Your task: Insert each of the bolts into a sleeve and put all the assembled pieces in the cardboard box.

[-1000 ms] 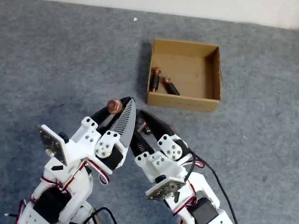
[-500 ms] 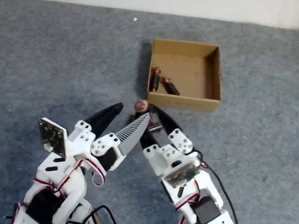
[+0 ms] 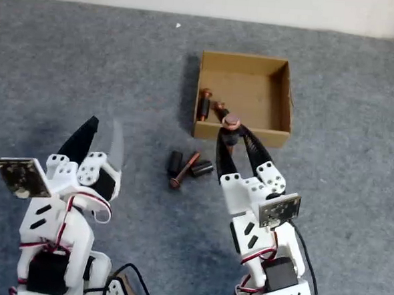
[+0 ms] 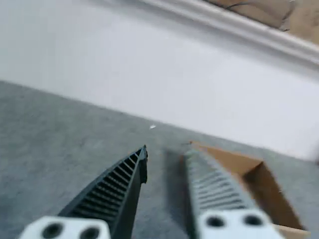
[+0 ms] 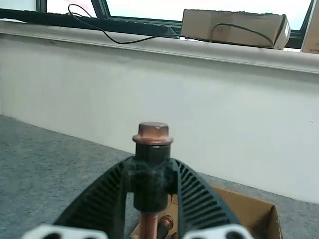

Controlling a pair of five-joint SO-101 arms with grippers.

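My right gripper point(image 3: 232, 135) is shut on an assembled piece point(image 3: 231, 124), a black sleeve point(image 5: 149, 181) with a copper bolt head point(image 5: 152, 133) on top, held upright just above the front wall of the cardboard box point(image 3: 275, 99). Two assembled pieces point(image 3: 203, 104) lie inside the box at its left side. On the carpet in front of the box lie a black sleeve point(image 3: 175, 161), a loose copper bolt point(image 3: 184, 169) and a second sleeve point(image 3: 201, 168). My left gripper point(image 3: 104, 127) stands open and holds nothing, well left of these parts; the left wrist view has its fingers point(image 4: 122, 191) spread.
Grey carpet covers the whole work area, with a white wall along the far edge. The box's corner point(image 4: 251, 172) appears beyond the left gripper. Open carpet lies left of and behind the loose parts.
The bolt passed from the left gripper into the sleeve held by the right. The right gripper then carried the piece right, to the box's front wall. The left gripper opened and swung away left.
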